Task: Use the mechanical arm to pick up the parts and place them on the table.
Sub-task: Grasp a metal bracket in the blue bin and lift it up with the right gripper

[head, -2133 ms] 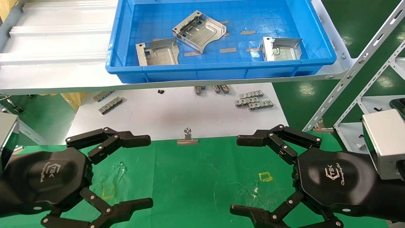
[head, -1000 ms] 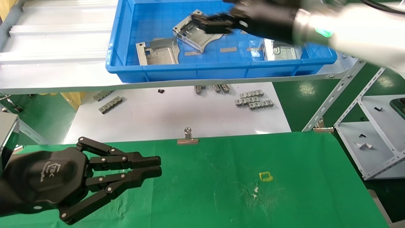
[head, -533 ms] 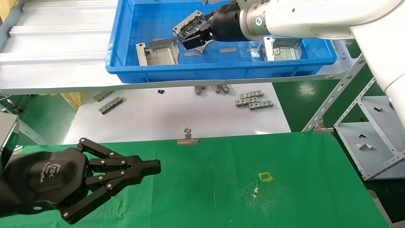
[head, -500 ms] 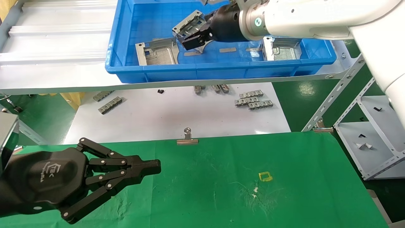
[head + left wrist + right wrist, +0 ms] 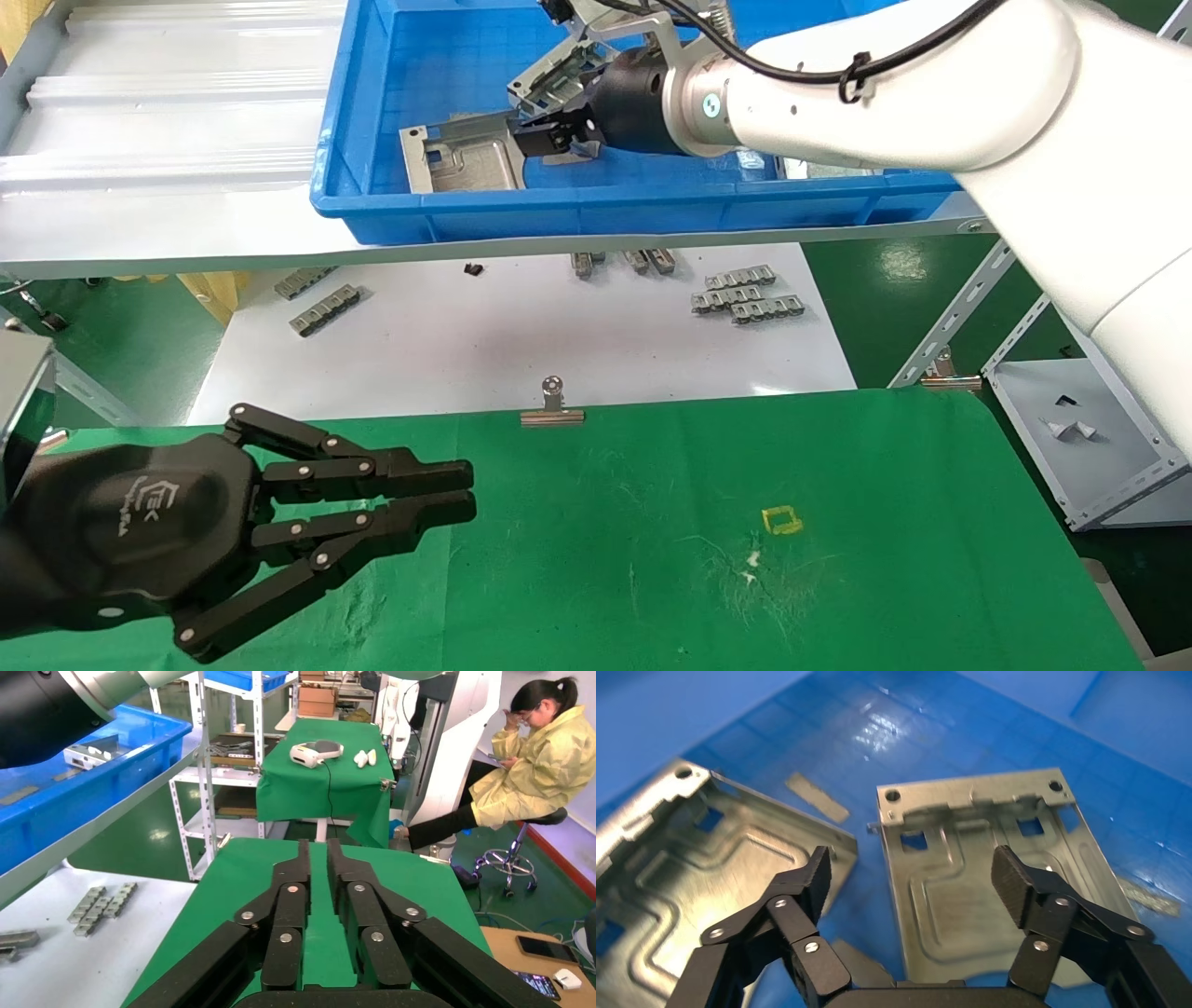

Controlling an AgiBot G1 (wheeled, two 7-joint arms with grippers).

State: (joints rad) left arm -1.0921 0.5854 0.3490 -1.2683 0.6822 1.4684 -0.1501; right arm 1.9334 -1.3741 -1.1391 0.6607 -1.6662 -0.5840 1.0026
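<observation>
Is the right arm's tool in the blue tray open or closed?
Open: the right tool has its fingers spread wide above a bracket.

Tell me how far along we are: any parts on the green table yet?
None yet: the green table holds no parts. In hand: the right gripper is open inside the blue tray, jaws over the left-hand and middle brackets, not yet closed. The middle bracket lies beside the left-hand one. Left gripper hovers shut over the table. Left to do: grasp, carry and place every bracket.
</observation>
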